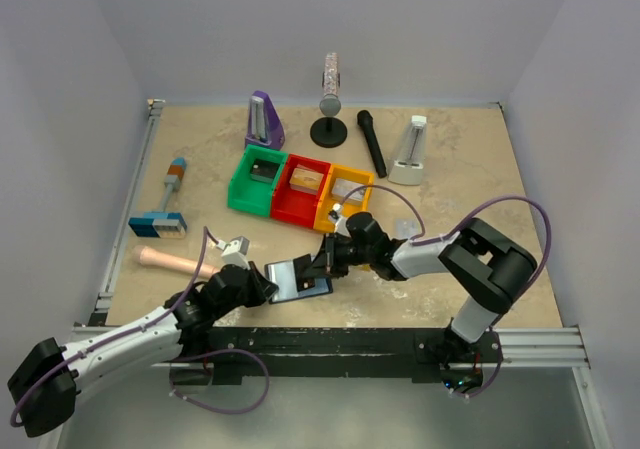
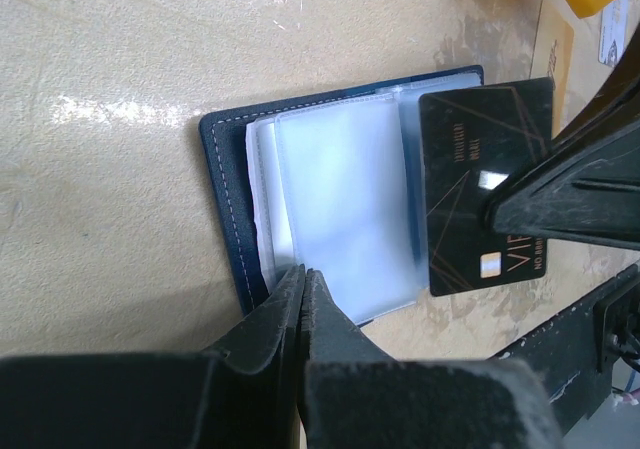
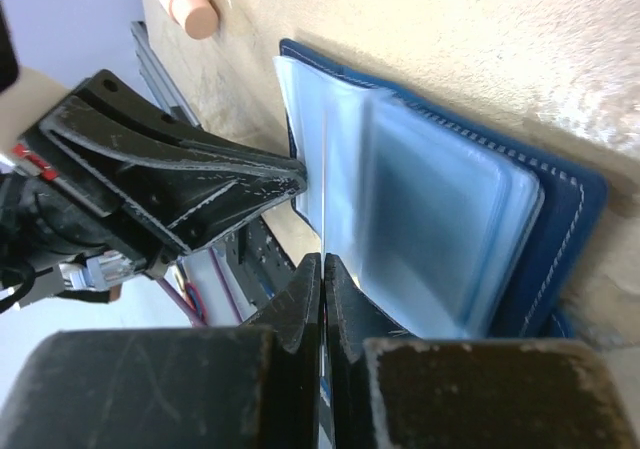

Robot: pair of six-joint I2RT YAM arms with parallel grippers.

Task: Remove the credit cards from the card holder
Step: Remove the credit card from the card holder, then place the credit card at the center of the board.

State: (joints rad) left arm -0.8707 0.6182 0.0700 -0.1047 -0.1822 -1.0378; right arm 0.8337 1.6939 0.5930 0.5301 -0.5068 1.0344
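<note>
My left pincer (image 2: 303, 274) clenches one edge of the open card holder (image 2: 225, 184), flat on the desk (image 2: 100, 69). My right pincer (image 3: 322, 261) grasps the dark credit card (image 2: 470, 149), overlapping the holder's opposite edge.

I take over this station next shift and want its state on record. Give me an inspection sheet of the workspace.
Surface: tan marbled table, no spill seen.
Job's things: card holder lies open; dark card mostly drawn out of its sleeves; amber card on the table near the coloured bins.
Clutter: coloured bins, two metronomes, microphone, wooden rod, blue-and-white block.
Grippers: left gripper shut on the card holder's edge; right gripper shut on the dark card.
Cables: purple cables hang in loops; no snag seen.
Surroundings: pale walls on three sides; otherwise nothing seen.
</note>
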